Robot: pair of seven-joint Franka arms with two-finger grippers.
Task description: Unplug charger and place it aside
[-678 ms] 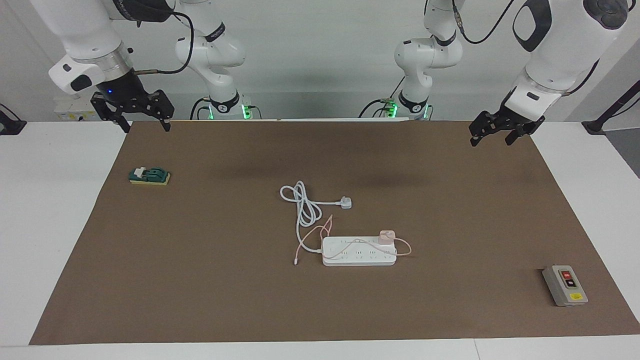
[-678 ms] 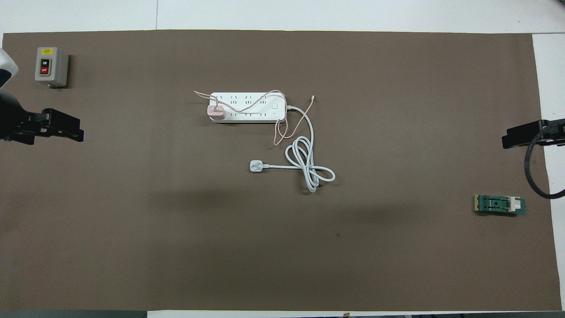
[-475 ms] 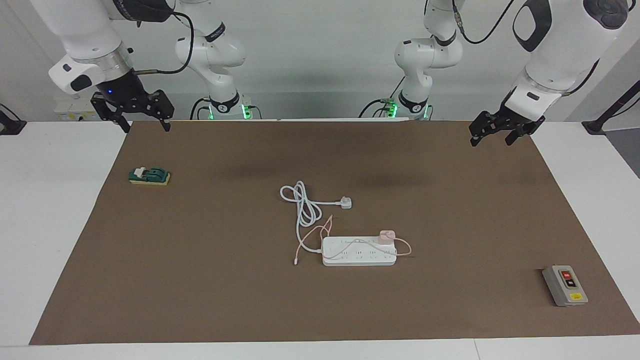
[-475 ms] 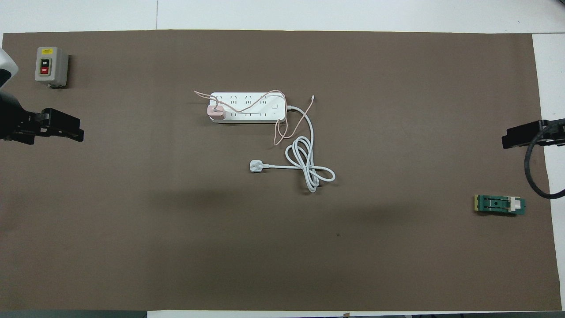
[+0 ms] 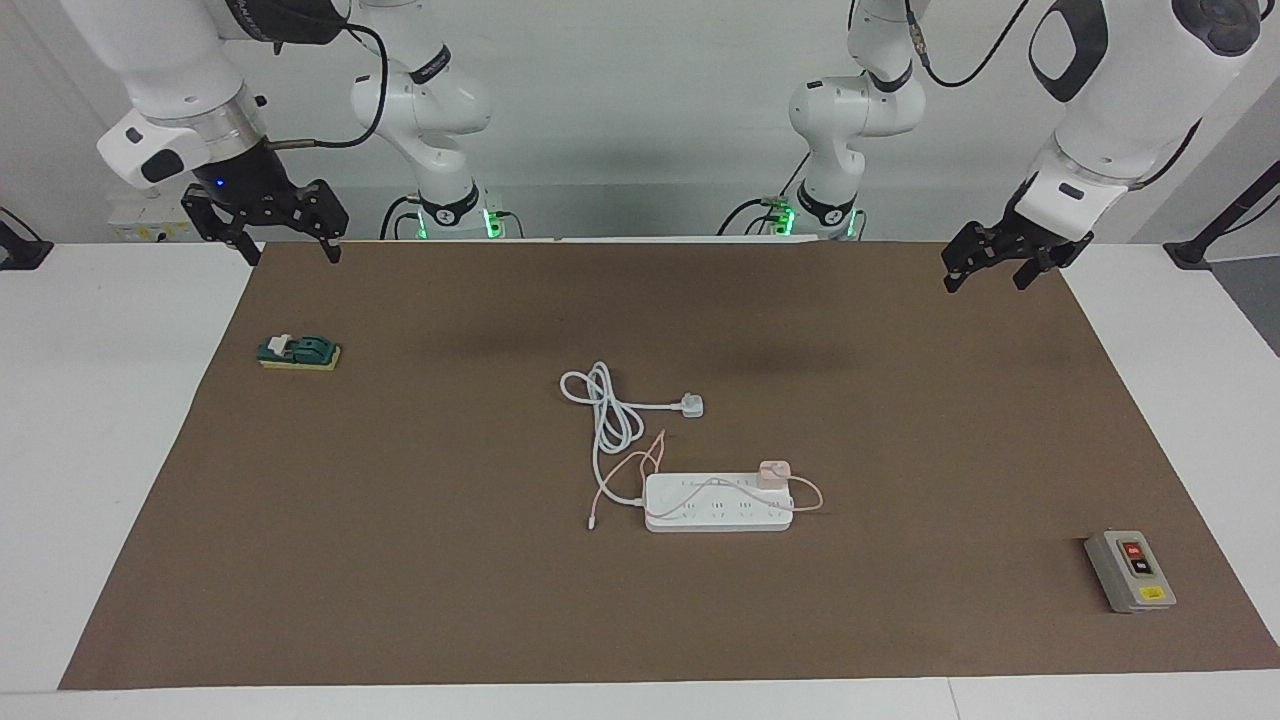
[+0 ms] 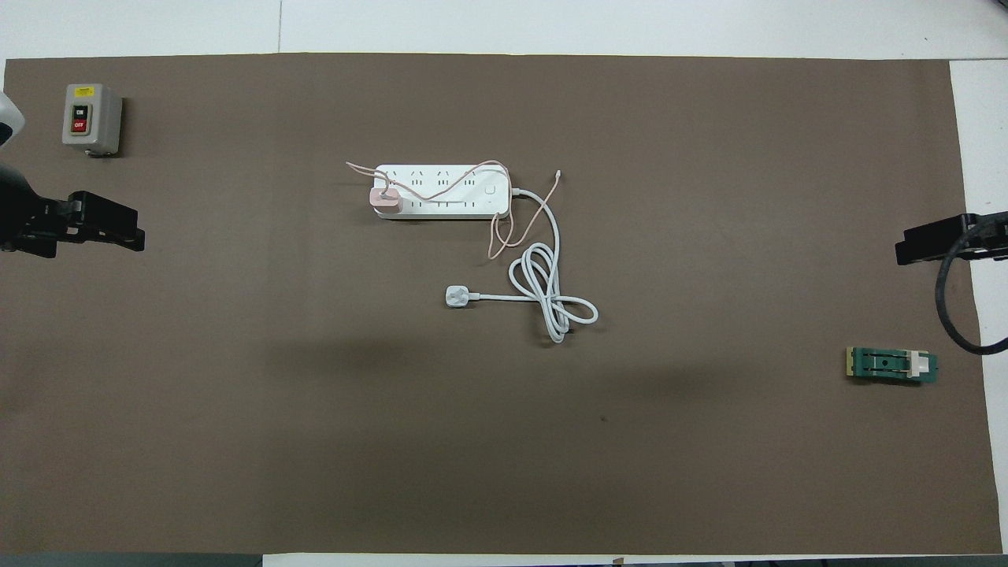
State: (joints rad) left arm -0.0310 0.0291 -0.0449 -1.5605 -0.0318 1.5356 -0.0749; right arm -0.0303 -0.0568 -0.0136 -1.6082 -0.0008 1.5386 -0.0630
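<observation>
The charger (image 5: 773, 472), a small pale-pink cube, sits plugged into the white power strip (image 5: 718, 510) at the strip's end toward the left arm. Its thin pink cable (image 5: 808, 492) loops over the strip and trails off at the strip's other end. In the overhead view the charger (image 6: 385, 199) stands on the strip (image 6: 441, 206) near the mat's middle. My left gripper (image 5: 985, 283) (image 6: 130, 228) hangs open and holds nothing, over the mat's edge at the left arm's end. My right gripper (image 5: 293, 256) (image 6: 913, 248) hangs open over the mat's edge at the right arm's end.
The strip's white three-pin plug (image 5: 692, 405) (image 6: 457, 296) and coiled cord (image 5: 605, 405) lie nearer to the robots than the strip. A grey switch box (image 5: 1130, 572) (image 6: 90, 118) stands toward the left arm's end. A green block (image 5: 299, 352) (image 6: 891, 365) lies toward the right arm's end.
My left gripper has drifted slightly toward its own end of the table. The charger, the strip and the right arm have not moved.
</observation>
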